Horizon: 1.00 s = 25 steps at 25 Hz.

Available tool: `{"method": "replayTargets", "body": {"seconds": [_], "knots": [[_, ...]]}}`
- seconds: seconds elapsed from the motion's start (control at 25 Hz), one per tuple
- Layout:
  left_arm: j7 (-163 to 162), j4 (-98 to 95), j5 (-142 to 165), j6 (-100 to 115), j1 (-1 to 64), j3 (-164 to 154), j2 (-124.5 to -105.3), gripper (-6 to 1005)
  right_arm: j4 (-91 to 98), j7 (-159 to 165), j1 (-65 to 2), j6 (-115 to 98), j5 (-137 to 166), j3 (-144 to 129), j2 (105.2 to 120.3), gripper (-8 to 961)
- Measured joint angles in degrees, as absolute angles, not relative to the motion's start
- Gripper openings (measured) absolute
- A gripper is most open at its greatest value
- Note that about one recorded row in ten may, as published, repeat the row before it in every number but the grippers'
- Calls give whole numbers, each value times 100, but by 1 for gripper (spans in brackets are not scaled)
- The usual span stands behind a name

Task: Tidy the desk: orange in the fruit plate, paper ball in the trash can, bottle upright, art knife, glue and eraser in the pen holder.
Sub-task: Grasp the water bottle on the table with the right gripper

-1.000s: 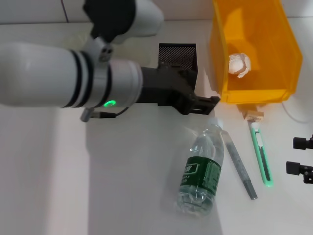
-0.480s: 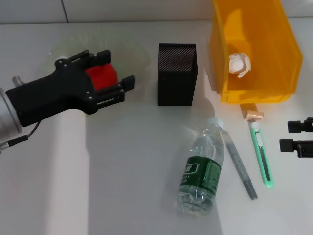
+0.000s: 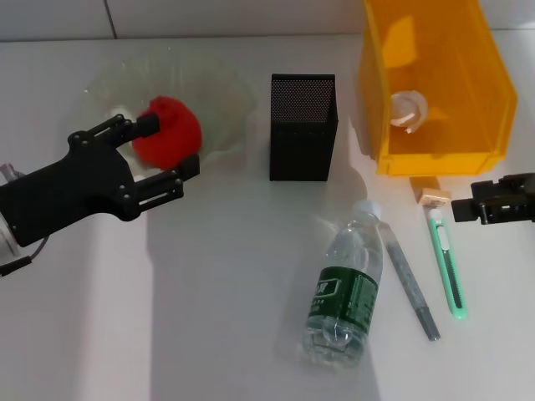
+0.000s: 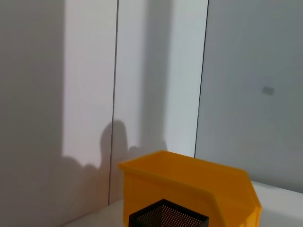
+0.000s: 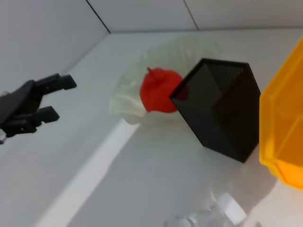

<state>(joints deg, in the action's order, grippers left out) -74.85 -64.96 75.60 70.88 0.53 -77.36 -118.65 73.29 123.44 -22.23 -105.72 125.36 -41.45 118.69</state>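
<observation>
On fruit plate [image 3: 221, 100]: orange [image 3: 171, 129], freshly released.
Left gripper [image 3: 167, 150] spread, backing off beside it; paper ball [image 3: 410, 109] binned in trash can [image 3: 468, 159]; right gripper [image 3: 465, 210] near eraser, fingers' state unclear.

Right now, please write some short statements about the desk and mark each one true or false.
1. The orange lies in the fruit plate. True.
2. The bottle stands upright. False: it lies on its side.
3. The paper ball is inside the trash can. True.
4. The left gripper is shut on the orange. False: it is open, beside the orange.
5. The eraser is in the pen holder. False: it lies on the desk before the trash can.
</observation>
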Motion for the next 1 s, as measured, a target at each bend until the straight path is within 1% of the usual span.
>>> {"method": "replayTargets", "body": {"seconds": [0.16,0.4,0.64,0.76,1.0], "knots": [[-7236,-6202,7542,7079,172,-7743,-11864,800,8041,13379,-2438,-10555,13147,-4699,11912,725],[-7116,-5822,7543,7055,446,-7834,-11885,800,8810,14743,-2666,-10611,13581,-5135,11900,725],[-6931,-5393,7525,7024,790,-7881,-11908,800,8880,15228,-2725,-10687,13849,-5120,11884,725],[-6907,-5341,7518,7016,823,-7886,-11902,800,8805,15498,-2880,-10680,14021,-5184,11916,726],[-6578,-5221,7514,7038,832,-7887,-11893,800,8774,16086,-3041,-10544,14016,-5504,11921,725]]}}
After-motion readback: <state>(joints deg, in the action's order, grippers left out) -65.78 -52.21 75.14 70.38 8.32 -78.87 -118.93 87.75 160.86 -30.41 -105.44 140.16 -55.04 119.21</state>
